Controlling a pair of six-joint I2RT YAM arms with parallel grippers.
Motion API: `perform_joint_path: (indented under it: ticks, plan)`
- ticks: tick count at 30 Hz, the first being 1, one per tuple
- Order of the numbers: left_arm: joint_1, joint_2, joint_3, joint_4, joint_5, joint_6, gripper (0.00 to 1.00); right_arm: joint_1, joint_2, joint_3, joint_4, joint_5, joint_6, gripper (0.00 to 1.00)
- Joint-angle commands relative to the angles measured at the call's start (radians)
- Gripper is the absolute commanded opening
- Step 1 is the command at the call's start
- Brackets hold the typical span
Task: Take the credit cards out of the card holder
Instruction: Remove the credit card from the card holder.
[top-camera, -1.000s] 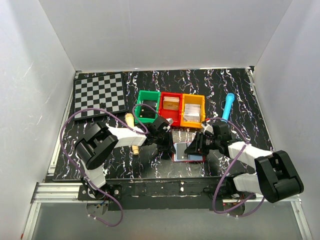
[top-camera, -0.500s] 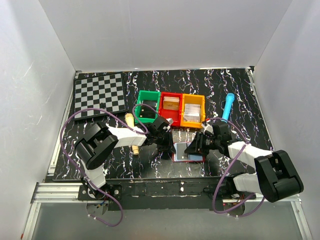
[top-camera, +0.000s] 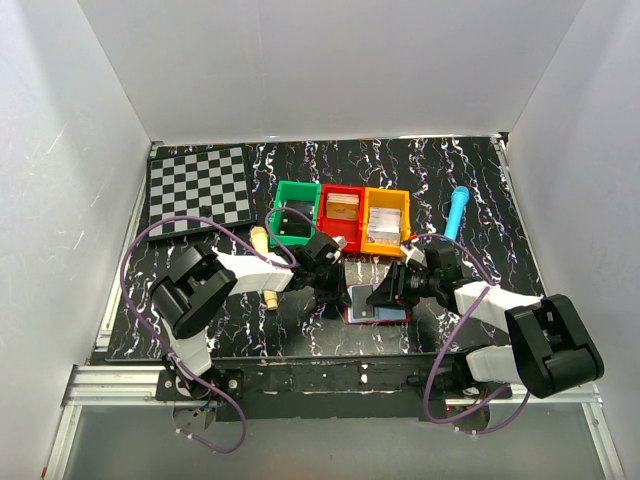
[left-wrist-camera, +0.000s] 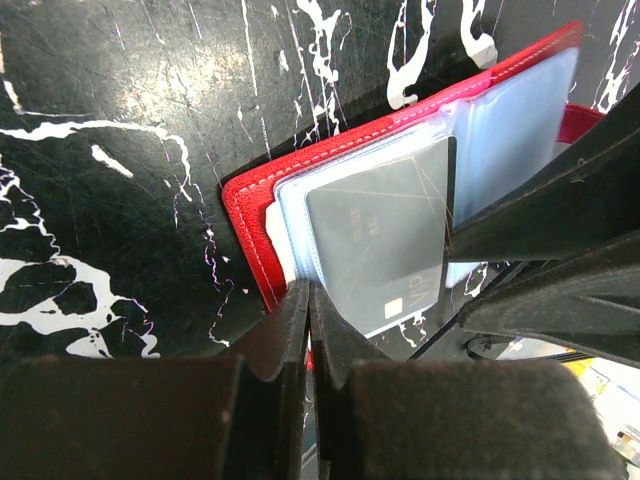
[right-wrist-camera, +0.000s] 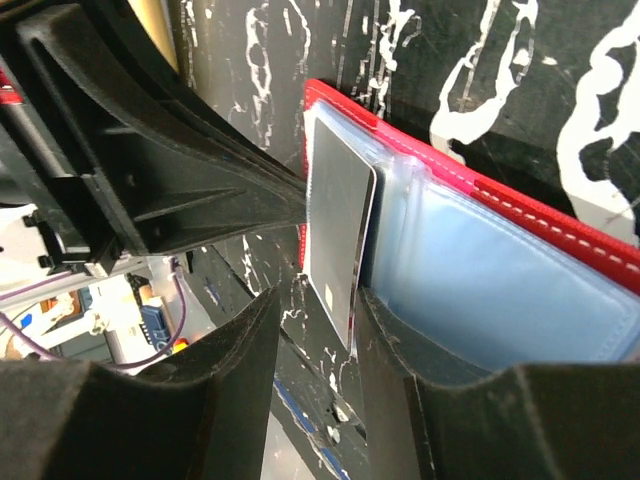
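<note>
Top: open dark-red leather card holder (top-camera: 390, 314) lies near-centre on the black marbled surface (top-camera: 480, 180). Left wrist: left claw (left-wrist-camera: 308, 300) closed, gripping the holder's rim. Right wrist: right claw (right-wrist-camera: 318, 310) half-wide astride the grey credit card (right-wrist-camera: 340, 220), grip unclear. Extraction step; next, clamp firmly and slide it out.

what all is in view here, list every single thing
chequered chessboard: one, black and white, far left of the table
small plastic bins: three, green, red, orange, in a row mid-table, each with something inside
cylindrical tube: one, blue, right of the bins
wooden stick: count unclear, pale, partly hidden under the left arm
open leather-like card holder: one, red with pale-blue sleeves, near centre, between the pincers
flat card: one, grey, on the holder's sleeves
marbled table: one, black and white
left pincer: one, black, shut, tips at the holder's edge
right pincer: one, black, open, fingers either side of the card
</note>
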Motion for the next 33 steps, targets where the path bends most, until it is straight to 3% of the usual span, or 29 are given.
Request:
perform_joint_path:
  ticks: [1, 7, 25, 33]
  plan:
    - [-0.008, 0.062, -0.012, -0.061, -0.046, 0.032, 0.00, 0.010, -0.016, 0.004, 0.128, -0.091, 0.039, 0.43]
    - [-0.008, 0.070, -0.009, -0.061, -0.040, 0.035, 0.00, 0.022, 0.009, -0.012, 0.221, -0.145, 0.082, 0.43]
    - [-0.008, 0.063, -0.012, -0.053, -0.037, 0.035, 0.00, 0.059, 0.067, 0.050, 0.101, -0.082, 0.029, 0.41]
    - [-0.008, 0.063, -0.015, -0.064, -0.049, 0.032, 0.00, 0.058, 0.020, 0.062, 0.024, -0.037, 0.003, 0.39]
